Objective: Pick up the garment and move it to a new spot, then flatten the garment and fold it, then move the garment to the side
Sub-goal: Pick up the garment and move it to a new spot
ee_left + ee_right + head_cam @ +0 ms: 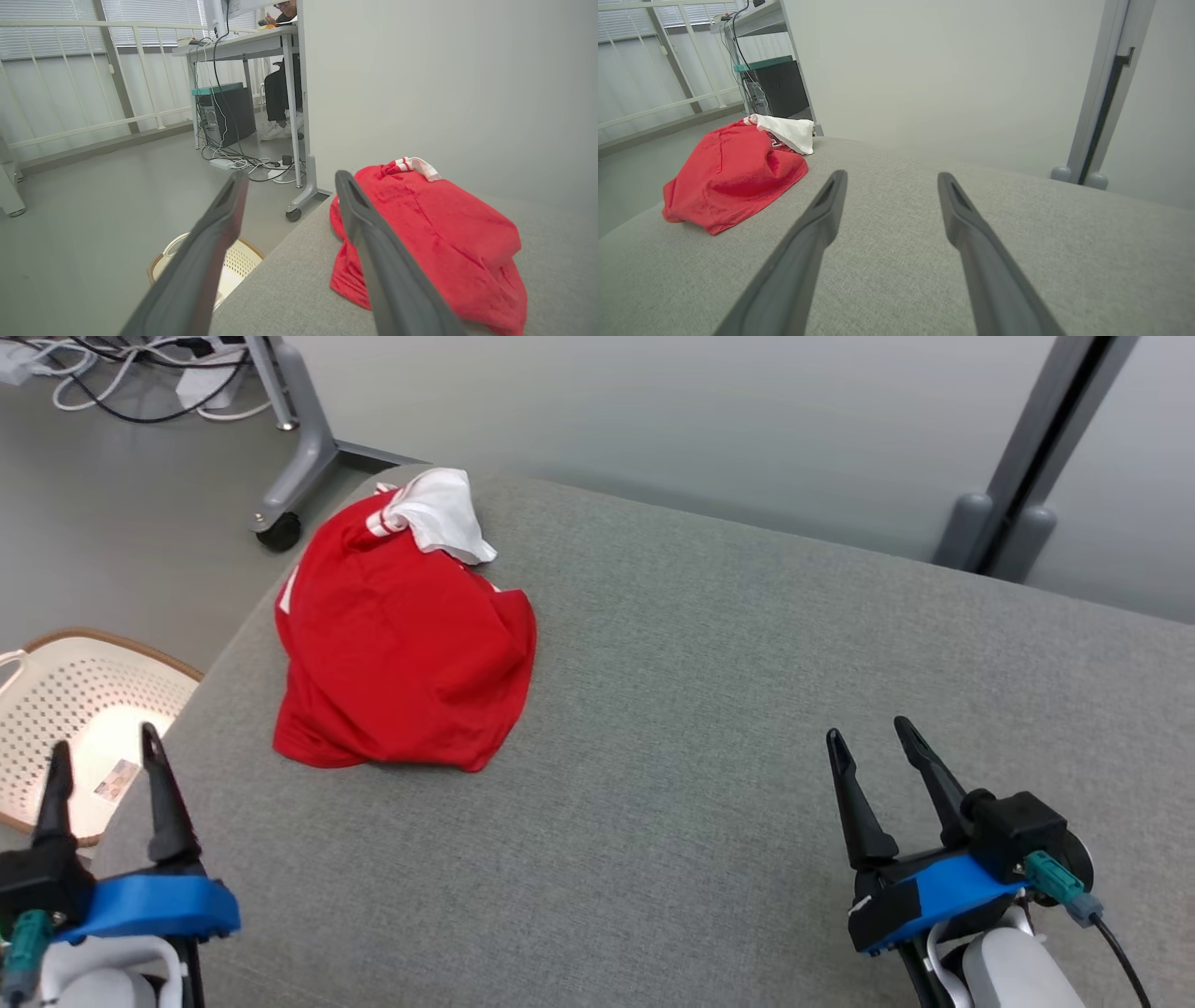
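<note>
Pickup not yet started: left gripper [103, 747] and right gripper [868, 733] spread, empty, low in frame; next move likely reaches the crumpled red garment [401, 644] upper left.

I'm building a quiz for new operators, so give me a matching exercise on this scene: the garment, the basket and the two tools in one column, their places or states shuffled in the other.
Column one:
1. garment
2. basket
3. left tool
4. right tool

Column two:
A. open, over the bare grey cushion
B. on the floor, left of the cushion
C. crumpled heap, red and white
D. open, at the cushion's left edge, near the basket

Pairs: 1-C, 2-B, 3-D, 4-A.
</note>
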Available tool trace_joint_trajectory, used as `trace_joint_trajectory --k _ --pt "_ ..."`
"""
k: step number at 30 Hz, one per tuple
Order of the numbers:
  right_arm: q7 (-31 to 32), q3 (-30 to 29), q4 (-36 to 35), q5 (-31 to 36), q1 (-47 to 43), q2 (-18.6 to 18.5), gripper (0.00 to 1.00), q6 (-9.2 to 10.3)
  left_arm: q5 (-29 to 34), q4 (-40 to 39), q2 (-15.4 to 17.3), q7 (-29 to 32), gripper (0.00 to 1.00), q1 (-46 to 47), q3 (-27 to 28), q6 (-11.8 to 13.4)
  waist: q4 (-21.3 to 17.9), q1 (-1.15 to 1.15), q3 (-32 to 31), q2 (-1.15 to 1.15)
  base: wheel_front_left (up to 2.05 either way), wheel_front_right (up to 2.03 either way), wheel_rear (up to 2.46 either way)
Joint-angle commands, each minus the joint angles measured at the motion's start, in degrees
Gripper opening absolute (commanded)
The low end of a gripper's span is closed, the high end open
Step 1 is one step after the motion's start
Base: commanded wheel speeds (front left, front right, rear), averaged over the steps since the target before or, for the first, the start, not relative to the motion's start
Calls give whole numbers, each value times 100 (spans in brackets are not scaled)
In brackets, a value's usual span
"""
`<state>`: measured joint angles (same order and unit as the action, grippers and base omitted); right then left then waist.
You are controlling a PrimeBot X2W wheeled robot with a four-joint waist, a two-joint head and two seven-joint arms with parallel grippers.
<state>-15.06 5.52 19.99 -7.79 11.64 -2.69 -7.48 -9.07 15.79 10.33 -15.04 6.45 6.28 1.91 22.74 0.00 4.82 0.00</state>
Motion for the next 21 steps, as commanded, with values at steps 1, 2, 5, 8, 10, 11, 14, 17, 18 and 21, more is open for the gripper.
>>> trace_joint_trajectory --k 1,2,5,8,10,11,14,17,18,21 --pt "-18 -15 4 83 118 -35 100 -2 -38 -82 94 -21 100 199 88 -23 -103 0 77 0 0 0 0" --pt "-18 -32 -8 114 149 -36 100 -2 -49 -98 137 -19 100 256 140 -25 -166 0 131 0 0 0 0" --pt "2 -84 -71 222 252 -35 100 -3 -122 -130 312 -19 100 547 257 -95 -376 0 337 0 0 0 0" --pt "49 -93 -189 347 374 -35 100 -3 -209 -90 487 -18 100 881 403 -150 -623 0 615 0 0 0 0" --pt "62 -139 -255 437 438 -33 100 -3 -293 -63 573 -20 100 1148 497 -208 -773 0 780 0 0 0 0" --pt "72 -141 -304 469 481 -35 100 -2 -307 -11 667 -19 100 1249 536 -244 -866 0 870 0 0 0 0" --pt "106 -204 -450 588 606 -33 100 -2 -411 137 878 -16 100 1630 633 -346 -1119 0 1142 0 0 0 0" --pt "142 -281 -626 715 704 -33 100 -2 -523 438 1150 14 100 2076 722 -453 -1347 0 1415 0 0 0 0" --pt "159 -280 -695 745 739 -34 100 -2 -546 552 1259 43 100 2214 745 -479 -1428 0 1507 0 0 0 0" --pt "194 -366 -867 824 818 -33 100 -2 -640 930 1491 155 100 2616 738 -604 -1621 0 1744 0 0 0 0"
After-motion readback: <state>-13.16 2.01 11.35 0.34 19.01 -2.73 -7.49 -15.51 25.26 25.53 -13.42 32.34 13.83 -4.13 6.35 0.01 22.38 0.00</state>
